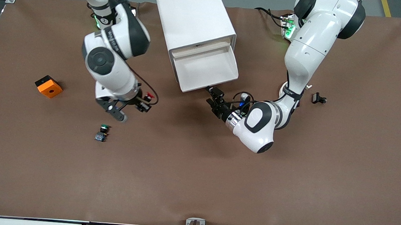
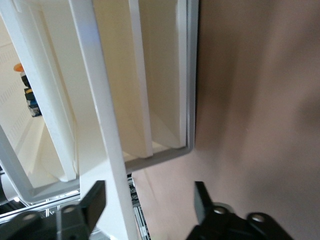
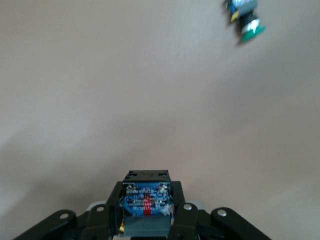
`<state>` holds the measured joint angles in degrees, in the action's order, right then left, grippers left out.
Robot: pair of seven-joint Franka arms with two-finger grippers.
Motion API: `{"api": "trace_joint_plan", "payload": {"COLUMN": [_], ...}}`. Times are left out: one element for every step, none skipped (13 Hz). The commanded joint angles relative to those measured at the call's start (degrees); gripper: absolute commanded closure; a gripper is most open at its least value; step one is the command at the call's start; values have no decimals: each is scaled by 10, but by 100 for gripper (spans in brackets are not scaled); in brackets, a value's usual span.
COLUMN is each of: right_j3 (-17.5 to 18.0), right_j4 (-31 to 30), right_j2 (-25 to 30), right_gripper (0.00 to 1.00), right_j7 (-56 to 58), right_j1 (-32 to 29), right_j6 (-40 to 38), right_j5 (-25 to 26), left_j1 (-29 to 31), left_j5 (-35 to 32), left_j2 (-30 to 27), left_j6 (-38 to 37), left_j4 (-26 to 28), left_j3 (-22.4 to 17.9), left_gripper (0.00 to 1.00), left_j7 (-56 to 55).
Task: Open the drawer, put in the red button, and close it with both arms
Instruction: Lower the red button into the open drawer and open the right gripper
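Drawer [image 1: 206, 71] first, biggest item: cream tray, pulled out of the white cabinet [image 1: 193, 16] toward the front cam, sitting just off my left gripper [image 1: 212, 98]. I judge it light, stiff plastic, prob. low friction on its runners, so it should slide w/ a gentle push on the front lip; a push at one corner could rack it, which I guess is why both arms are meant to close it. In the left wrist view the drawer fronts are stacked close ahead of the left fingers [image 2: 90, 202].

Left gripper: jaws spread apart, nothing betw. them, low by the drawer's front edge, apparently not touching it.

Red button [image 1: 148, 96], smallest: small, rigid, light I'd say. The blue-grey base block [image 3: 146, 207] has flat sides, so that's the place to pinch; the round cap looks slippery and would roll.

Right gripper [image 1: 144, 103]: clamped on the red button by the base block, hanging over bare table [image 1: 195, 182], toward the right arm's end from the drawer. Cap points away from the wrist.

Also near the right gripper: green button [image 1: 102, 132] lying on the table below it, and an orange block [image 1: 48, 86] farther out toward the right arm's end. A small black part [image 1: 318, 98] lies by the left arm.
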<state>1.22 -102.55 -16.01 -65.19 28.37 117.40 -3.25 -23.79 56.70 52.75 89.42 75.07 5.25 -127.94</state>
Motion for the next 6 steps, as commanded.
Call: {"api": "trace_joint_plan", "payload": {"right_j3": [-8,-8,-8,-8,-9,-9], "right_j4": [-2,0,5,8,8,4], "right_j2": [15,15,14,13,12,11], "right_gripper": [100,100,100,100,100,100], "right_j7": [-106,-145,-177,-210,-229,-252], "right_j1": [74,98,120,146,163,177], "right_j6": [-1,2,5,6,11,19], "right_j5": [-2,-1,-1,4,7,6], "left_j1": [7,15,25,37,43,46], "left_j5": [-18,-18,-19,-20,-25,-48], "left_j2": [3,2,2,-3,-10,-14], "left_j6": [-3,-3,-4,-4,-6,-6], "left_j4": [-36,-38,-38,-38,-38,-39], "left_j3": [-9,-9,-10,-12,-16,-15], "left_gripper": [0,0,0,0,0,0], "left_j7": [8,13,20,33,50,67]}}
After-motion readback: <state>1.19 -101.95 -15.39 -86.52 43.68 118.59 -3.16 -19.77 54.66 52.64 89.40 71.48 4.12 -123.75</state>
